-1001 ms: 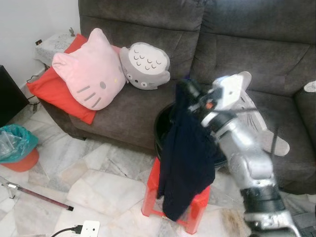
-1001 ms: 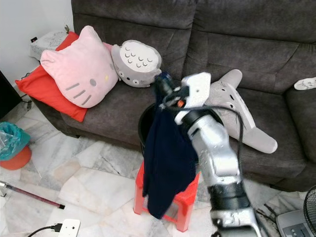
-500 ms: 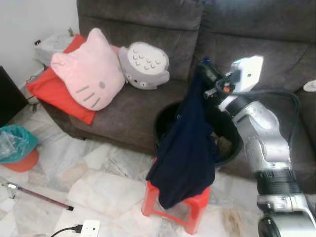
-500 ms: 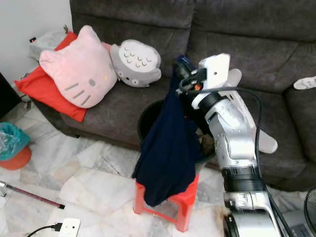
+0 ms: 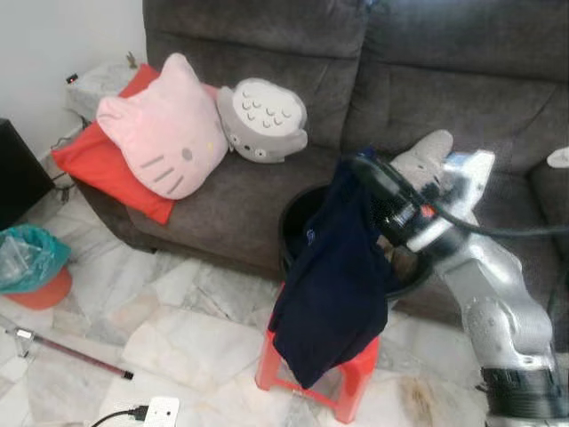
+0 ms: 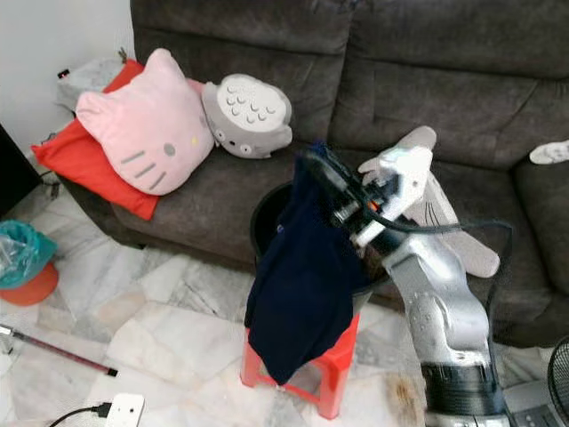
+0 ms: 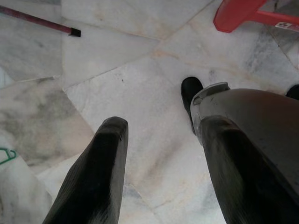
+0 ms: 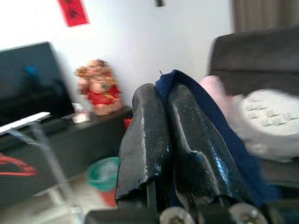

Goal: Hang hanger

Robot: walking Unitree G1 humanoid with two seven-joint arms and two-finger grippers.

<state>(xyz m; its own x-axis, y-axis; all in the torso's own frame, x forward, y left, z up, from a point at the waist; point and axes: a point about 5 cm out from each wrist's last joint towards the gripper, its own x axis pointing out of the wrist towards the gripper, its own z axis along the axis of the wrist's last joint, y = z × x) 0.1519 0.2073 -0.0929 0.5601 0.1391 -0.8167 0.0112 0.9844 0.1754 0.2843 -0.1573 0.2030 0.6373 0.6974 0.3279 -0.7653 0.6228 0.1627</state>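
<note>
right hand (image 6: pixel 322 174): fingers pressed together on navy garment (image 6: pixel 298 289), held above black bin (image 5: pixel 307 209) and red stool (image 6: pixel 331 360) in front of sofa (image 5: pixel 462 80) | hanger itself hidden in the cloth, can't make it out | left hand (image 7: pixel 159 154): fingers apart, idle above marble floor (image 7: pixel 140 84) | red wall sticker (image 8: pixel 73 11) too blurred to read

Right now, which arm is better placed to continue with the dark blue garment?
The right. The right gripper is shut on the dark blue garment, holding it above the red stool. The left gripper hangs open over the floor.
</note>
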